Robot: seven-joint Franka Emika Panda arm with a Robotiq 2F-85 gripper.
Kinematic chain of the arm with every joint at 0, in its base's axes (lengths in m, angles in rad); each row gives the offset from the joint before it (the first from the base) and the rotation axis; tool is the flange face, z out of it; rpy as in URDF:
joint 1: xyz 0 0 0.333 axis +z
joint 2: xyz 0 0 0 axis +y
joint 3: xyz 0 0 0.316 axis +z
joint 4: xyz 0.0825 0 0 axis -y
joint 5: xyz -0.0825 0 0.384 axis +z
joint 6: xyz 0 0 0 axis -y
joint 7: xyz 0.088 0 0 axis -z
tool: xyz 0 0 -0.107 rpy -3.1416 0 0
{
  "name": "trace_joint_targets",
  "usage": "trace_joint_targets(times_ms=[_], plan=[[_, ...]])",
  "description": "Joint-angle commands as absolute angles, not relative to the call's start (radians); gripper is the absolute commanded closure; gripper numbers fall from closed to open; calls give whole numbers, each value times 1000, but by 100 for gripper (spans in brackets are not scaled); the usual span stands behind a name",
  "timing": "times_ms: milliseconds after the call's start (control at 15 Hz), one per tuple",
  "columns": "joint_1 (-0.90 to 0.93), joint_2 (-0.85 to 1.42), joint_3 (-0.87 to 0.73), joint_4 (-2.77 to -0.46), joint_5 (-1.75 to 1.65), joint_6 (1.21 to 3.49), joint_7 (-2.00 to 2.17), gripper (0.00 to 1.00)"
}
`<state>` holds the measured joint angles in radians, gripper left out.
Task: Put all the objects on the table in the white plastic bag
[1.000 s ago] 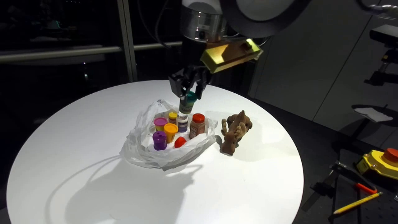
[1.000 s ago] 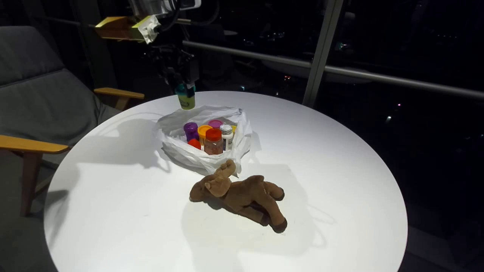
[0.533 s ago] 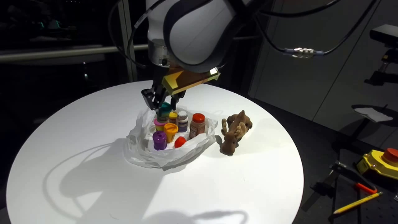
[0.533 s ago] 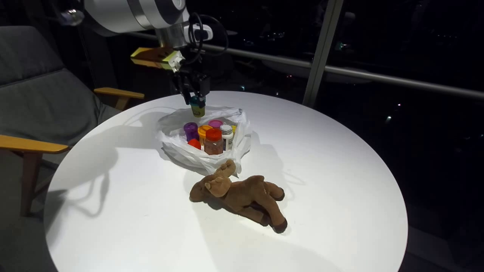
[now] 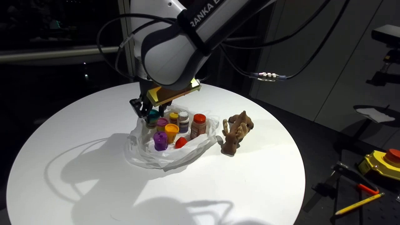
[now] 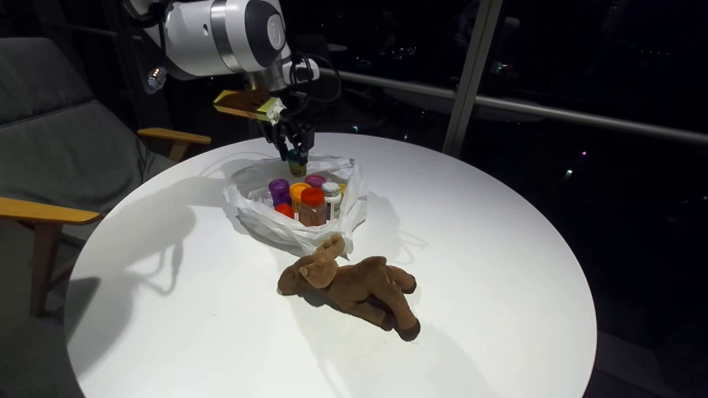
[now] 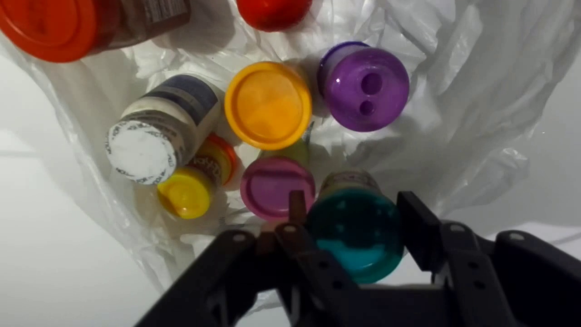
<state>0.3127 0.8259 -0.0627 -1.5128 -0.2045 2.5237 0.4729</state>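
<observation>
Red item cropped, shape uncertain

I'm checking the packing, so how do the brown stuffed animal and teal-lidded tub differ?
The brown stuffed animal lies on the table; the teal-lidded tub is gripped by the end effector. The animal is bigger, with limbs; the tub, smaller and round. Neither is loose in the bag.

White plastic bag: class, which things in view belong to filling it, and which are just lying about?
For the job:
gripper, closed on teal-lidded cup
white plastic bag
inside it: purple item, orange cup, pink-lidded cup, yellow-lidded cup, white-topped bottle, red-capped jar, red item
brown plush animal, on the table

Unrelated:
yellow pencil
yellow box with red button
grey chair
</observation>
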Motion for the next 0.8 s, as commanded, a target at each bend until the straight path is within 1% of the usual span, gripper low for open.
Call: trace_joint_targets(times_ms=[0,600,667,733], plan=[[302,886,-52,-1422,-172,2466,403,72],[282,934,-25,-1365,-156,2380,310,72],[282,934,-25,-1362,-155,2379,308,22],[284,930,-29,-1364,-157,2381,309,21]])
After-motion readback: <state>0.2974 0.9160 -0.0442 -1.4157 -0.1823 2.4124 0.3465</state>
